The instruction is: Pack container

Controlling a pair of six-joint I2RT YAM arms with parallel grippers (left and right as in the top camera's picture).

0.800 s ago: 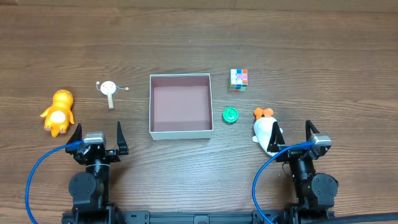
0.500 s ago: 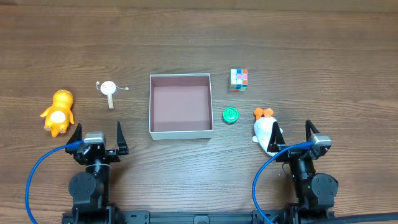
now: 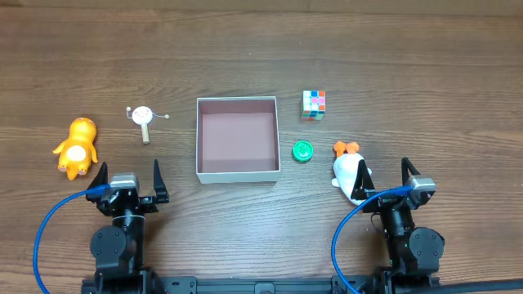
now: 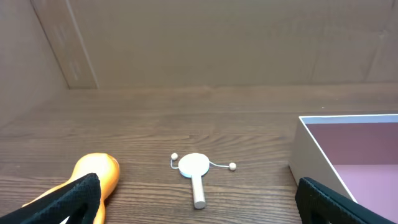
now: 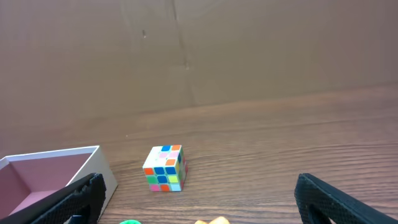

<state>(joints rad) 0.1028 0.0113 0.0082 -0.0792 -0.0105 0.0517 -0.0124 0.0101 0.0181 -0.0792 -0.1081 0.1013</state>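
Raised above the near tabletop (image 3: 458,82) edge, your left fingers (image 3: 158,178) and right fingers (image 3: 406,170) both stand wide apart, holding nothing. A penguin toy (image 3: 351,175) lies just beside the right pair's inner finger. Farther ahead, between both pairs, sits the container (image 3: 237,173).

The overhead camera is looking straight down from well above the table (image 3: 425,49), with the robot's side lying at 6 o'clock of its frame. The left wrist camera is sitting raised above the tabletop, facing 12 o'clock, the left gripper's (image 3: 129,169) fingers (image 4: 68,202) edging its bottom corners. It is sharing the orange toy (image 4: 99,174), the white rattle (image 4: 194,165) and the container's (image 4: 311,162) left wall with overhead. The right wrist camera is sitting likewise behind the right gripper (image 3: 383,173), sharing the container's right corner, the colour cube (image 5: 164,168) and what is probably the green disc (image 5: 129,221).
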